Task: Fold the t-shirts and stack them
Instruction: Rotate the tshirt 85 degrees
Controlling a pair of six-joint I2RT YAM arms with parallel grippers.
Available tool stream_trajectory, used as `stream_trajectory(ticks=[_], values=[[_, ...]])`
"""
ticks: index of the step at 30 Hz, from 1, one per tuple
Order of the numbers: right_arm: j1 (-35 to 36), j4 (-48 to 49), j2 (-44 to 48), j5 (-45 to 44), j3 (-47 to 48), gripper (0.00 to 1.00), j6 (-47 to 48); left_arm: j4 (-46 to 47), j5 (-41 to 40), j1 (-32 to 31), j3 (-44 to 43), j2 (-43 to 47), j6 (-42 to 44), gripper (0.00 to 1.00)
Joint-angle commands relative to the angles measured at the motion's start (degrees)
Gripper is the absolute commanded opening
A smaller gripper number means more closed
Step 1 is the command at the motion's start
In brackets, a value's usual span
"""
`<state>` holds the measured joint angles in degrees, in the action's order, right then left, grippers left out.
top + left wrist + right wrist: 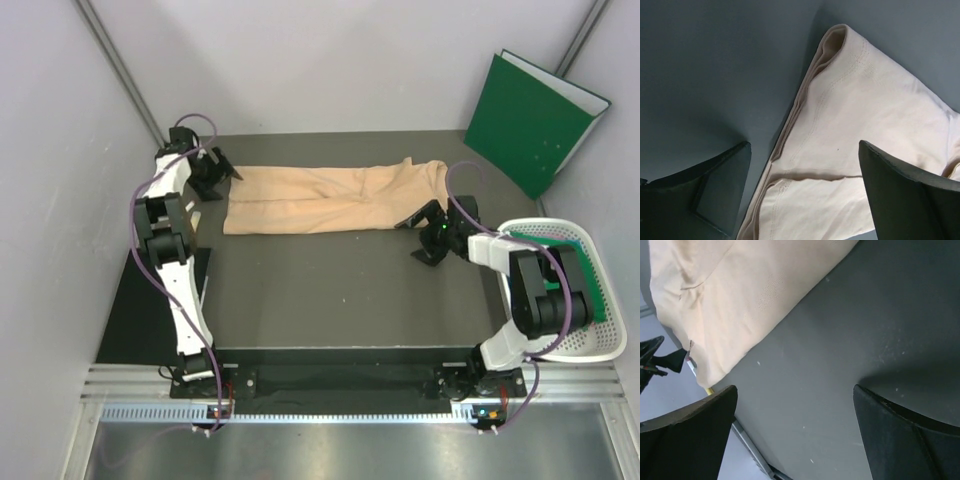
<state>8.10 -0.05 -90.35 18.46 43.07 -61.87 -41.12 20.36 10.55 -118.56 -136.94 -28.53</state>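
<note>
A pale peach-beige t-shirt (320, 198) lies folded lengthwise into a long strip across the back of the dark mat. My left gripper (222, 183) is open at its left end. In the left wrist view the open jaws (805, 150) straddle the layered edge of the shirt (865, 100) without holding it. My right gripper (415, 240) is open just in front of the shirt's right end. In the right wrist view it (795, 390) hangs over bare mat, with the shirt (740, 290) beyond it. Green cloth (590, 290) lies in the basket. Pink and blue shirts are out of view.
A white basket (600, 345) stands at the right edge of the table, beside the right arm. A stiff green folder (535, 120) leans on the back right wall. Grey walls close in the left, back and right sides. The mat's left edge (747, 440) shows in the right wrist view.
</note>
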Motion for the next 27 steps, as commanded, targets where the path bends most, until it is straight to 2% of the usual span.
stream_trajectory(ticks=[1, 3, 6, 7, 10, 11, 13, 14, 17, 20, 27], values=[[0.9, 5.3, -4.5, -1.9, 4.3, 0.97, -4.4, 0.5, 0.4, -0.4, -3.8, -2.6, -0.4, 0.90], [1.3, 5.9, -6.2, -3.8, 6.0, 0.96, -4.8, 0.1, 0.0, -0.6, -4.7, -3.9, -0.9, 0.87], [1.9, 5.9, -9.9, -6.5, 9.7, 0.94, -5.1, -0.2, -1.2, -1.3, -6.8, -5.7, -2.0, 0.72], [2.1, 6.2, -11.5, -7.2, 10.9, 0.93, -5.7, -0.5, -1.4, -1.3, -8.2, -6.2, -2.3, 0.61], [2.6, 7.1, -14.8, -9.1, 13.4, 0.87, -7.0, -1.1, -2.1, -1.7, -11.2, -8.2, -3.6, 0.41], [2.7, 7.3, -15.6, -9.4, 13.9, 0.79, -7.3, -1.3, -2.3, -1.7, -11.9, -8.9, -4.0, 0.23], [2.9, 8.8, -17.5, -9.6, 14.8, 0.64, -8.3, -1.7, -3.0, -1.8, -13.1, -9.5, -5.1, 0.05], [2.9, 9.2, -17.8, -9.6, 15.0, 0.45, -8.8, -1.9, -3.2, -1.8, -13.3, -9.7, -5.6, 0.00], [3.0, 8.9, -18.5, -10.2, 16.0, 0.31, -9.1, -3.3, -4.4, -1.8, -13.2, -9.1, -5.8, 0.00], [3.0, 6.5, -18.9, -11.2, 18.1, 0.25, -6.8, -4.6, -5.6, -1.8, -11.1, -7.4, -6.1, 0.00], [1.7, 0.6, -21.4, -10.8, 26.1, 0.24, 0.6, -4.9, -7.1, -1.7, 3.6, 0.8, -6.6, 0.00]])
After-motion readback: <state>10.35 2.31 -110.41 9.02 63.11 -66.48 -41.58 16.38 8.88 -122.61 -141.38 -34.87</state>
